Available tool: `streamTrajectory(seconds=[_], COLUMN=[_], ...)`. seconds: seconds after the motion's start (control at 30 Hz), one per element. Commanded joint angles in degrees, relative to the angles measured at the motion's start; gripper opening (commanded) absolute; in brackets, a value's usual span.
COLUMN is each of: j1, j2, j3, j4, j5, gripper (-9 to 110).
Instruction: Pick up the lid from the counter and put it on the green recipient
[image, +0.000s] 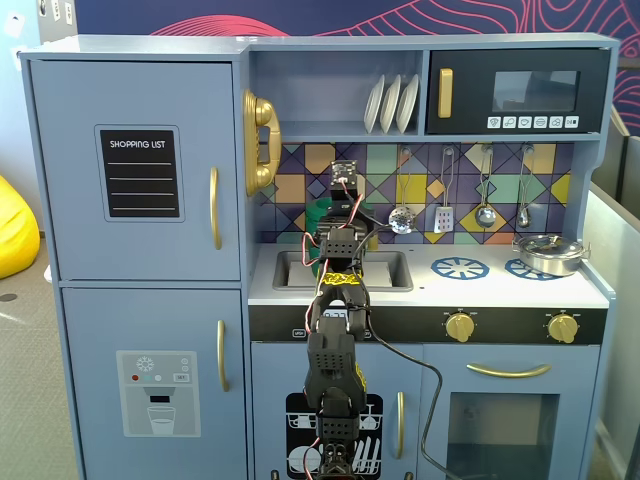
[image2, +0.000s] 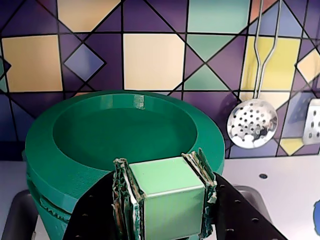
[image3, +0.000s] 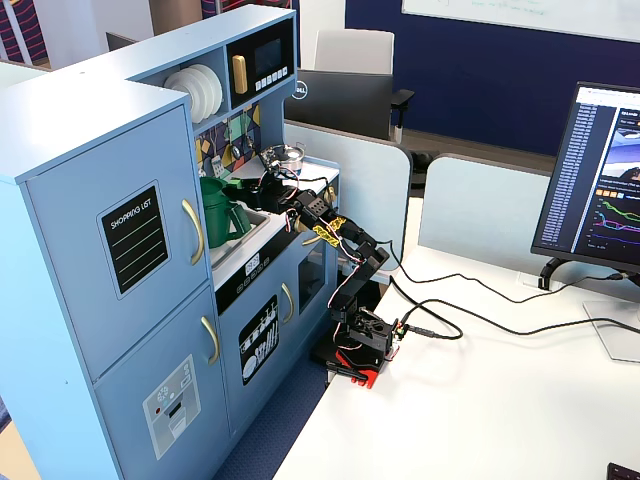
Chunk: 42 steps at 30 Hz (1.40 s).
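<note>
In the wrist view my gripper (image2: 162, 162) is shut on the light-green square handle (image2: 167, 200) of the lid (image2: 120, 135), a dark green round disc that spreads out beyond the jaws. A second rough green edge (image2: 52, 205) shows just beneath the disc at lower left; it looks like the green recipient's rim. In a fixed view the tall green recipient (image3: 213, 215) stands in the sink, with the lid (image3: 243, 186) and gripper (image3: 256, 187) at its top, slightly right. In the front fixed view the arm hides most of it; some green (image: 321, 212) shows behind the wrist.
The sink (image: 385, 270) lies under the arm. Blue burner rings (image: 459, 267) and a shiny silver pot (image: 548, 252) are to the right. A skimmer (image2: 251, 123) and other utensils hang on the tiled back wall close behind the lid. A shelf sits above.
</note>
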Motion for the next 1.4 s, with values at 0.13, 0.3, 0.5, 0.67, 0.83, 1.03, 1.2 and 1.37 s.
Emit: streamTrajectory(seconds=[0.13,0.3,0.5,0.67,0.83,1.03,1.2,1.37], j1=[-1.67,-0.88,0.53,1.05,1.23,0.88,0.88,-1.67], j2=[3.52,3.87,8.09,22.06,36.65,51.42,60.21,62.4], j3=[0.35,-0.62,-2.02,9.05,27.25,50.89,67.94,76.73], j4=[0.18,-0.09,2.72,10.99,15.38,22.5,25.4,35.07], j5=[-1.93,-1.76,-1.67,-0.18,1.05,2.29,6.06,7.03], gripper=[20,35,37,35,33,30,22,13])
